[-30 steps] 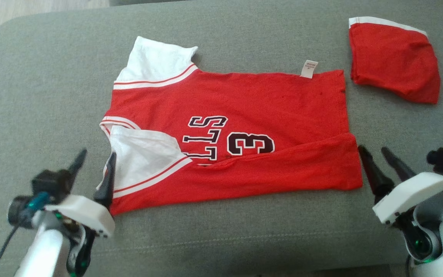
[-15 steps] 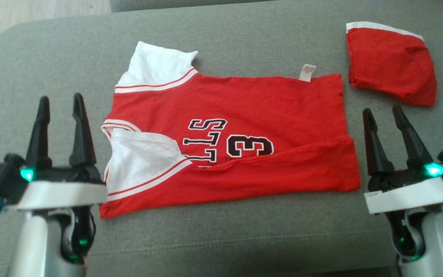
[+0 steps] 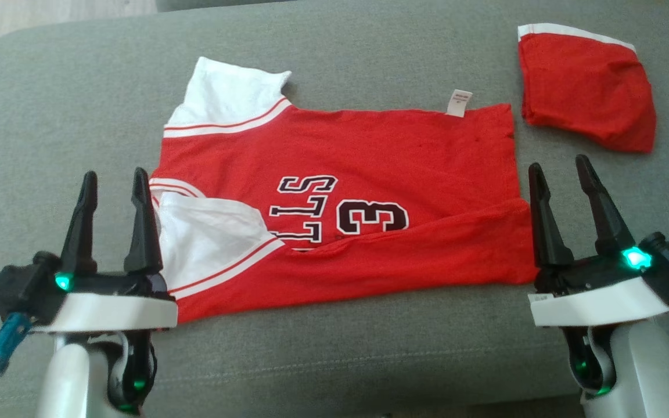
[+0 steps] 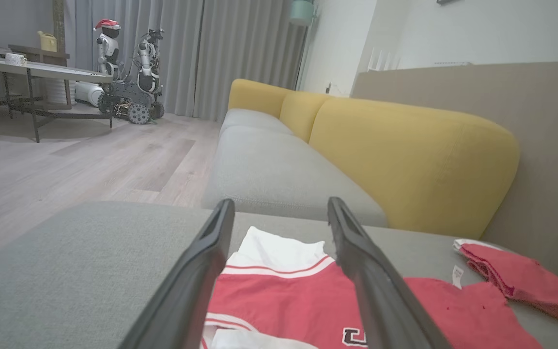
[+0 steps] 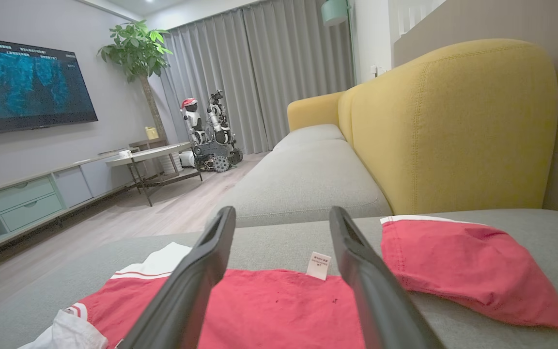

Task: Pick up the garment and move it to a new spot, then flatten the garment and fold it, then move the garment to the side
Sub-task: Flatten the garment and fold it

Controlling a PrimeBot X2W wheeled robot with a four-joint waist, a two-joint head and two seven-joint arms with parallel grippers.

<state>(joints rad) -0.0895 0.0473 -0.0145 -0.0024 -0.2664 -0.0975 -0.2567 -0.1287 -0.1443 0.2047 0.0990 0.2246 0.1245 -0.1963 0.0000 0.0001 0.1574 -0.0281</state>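
The garment (image 3: 369, 168) is a red jersey with white sleeves and dark lettering. It lies spread on the grey cushion (image 3: 334, 360), its near long edge folded up over the body. My left gripper (image 3: 114, 181) hovers open at the jersey's left end beside the white sleeve, nothing between its fingers. My right gripper (image 3: 560, 166) stands open just off the jersey's right end, also empty. In the left wrist view the garment (image 4: 284, 300) lies between and beyond the open fingers (image 4: 201, 271). The garment (image 5: 279, 310) spreads below the open fingers (image 5: 356, 271) in the right wrist view.
A second folded red piece with a white band (image 3: 587, 87) lies at the cushion's far right (image 5: 468, 266). A yellow sofa back (image 4: 405, 160) rises behind the grey seat. Wooden floor, a low table (image 4: 41, 72) and a parked robot (image 4: 133, 92) lie beyond the left.
Both arms rose from a low tilted pose to upright, fingers pointing away. The left gripper then came in close to the jersey's left end. The jersey stayed put.
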